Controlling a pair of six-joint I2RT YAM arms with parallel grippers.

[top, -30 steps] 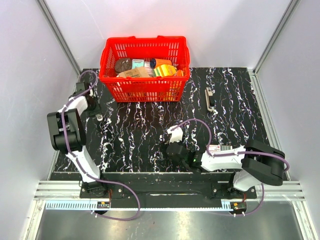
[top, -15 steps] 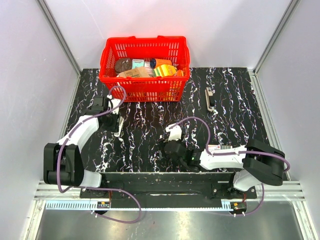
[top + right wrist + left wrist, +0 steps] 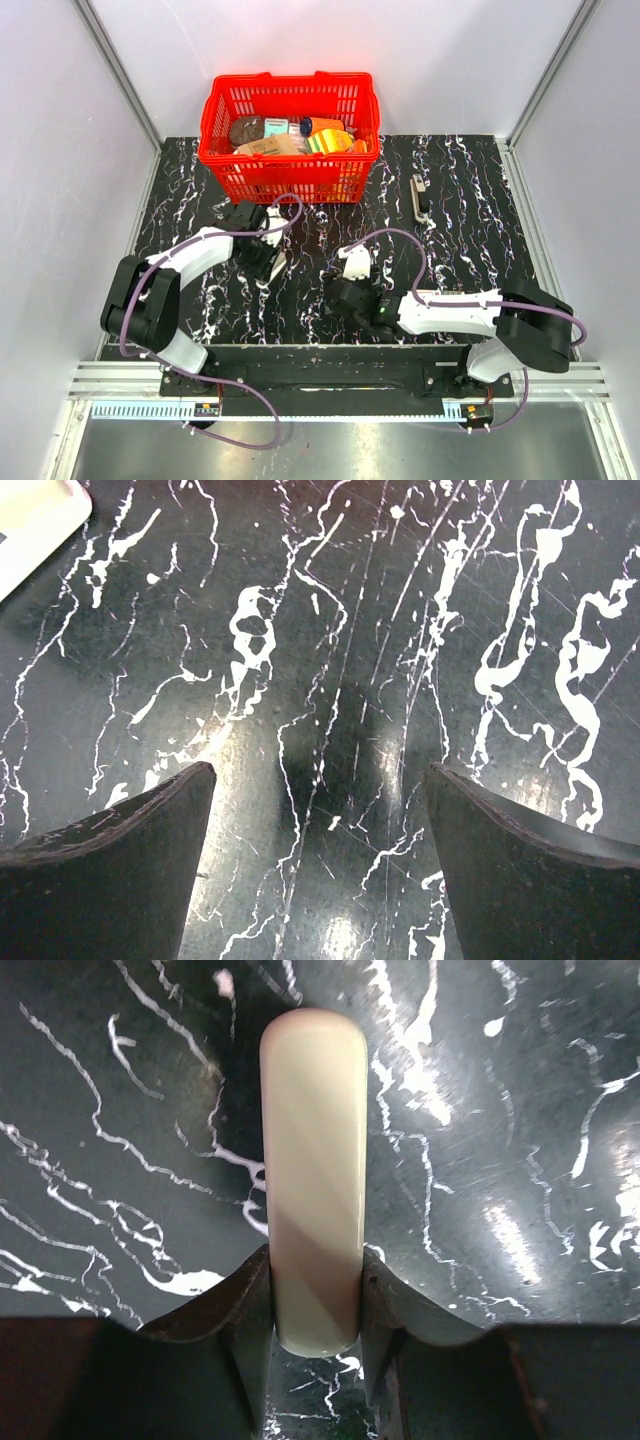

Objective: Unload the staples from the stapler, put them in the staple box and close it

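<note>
A slim object, dark with a pale strip, lies on the black marbled table at the back right, away from both grippers. My left gripper (image 3: 268, 258) is left of the table's middle, shut on the cream rounded stapler (image 3: 277, 263). In the left wrist view the stapler (image 3: 312, 1140) sticks out forward from between the jaws of the gripper (image 3: 316, 1300), just above the table. My right gripper (image 3: 330, 290) is open and empty near the middle front. The right wrist view shows its jaws (image 3: 320, 810) wide apart over bare table.
A red basket (image 3: 290, 178) full of assorted items stands at the back, left of centre. A pale flat corner (image 3: 30, 520) shows at the top left of the right wrist view. Grey walls enclose the table on three sides.
My left arm has swung from the far left edge to the right toward the middle, carrying the cream stapler. My right gripper has barely shifted.
</note>
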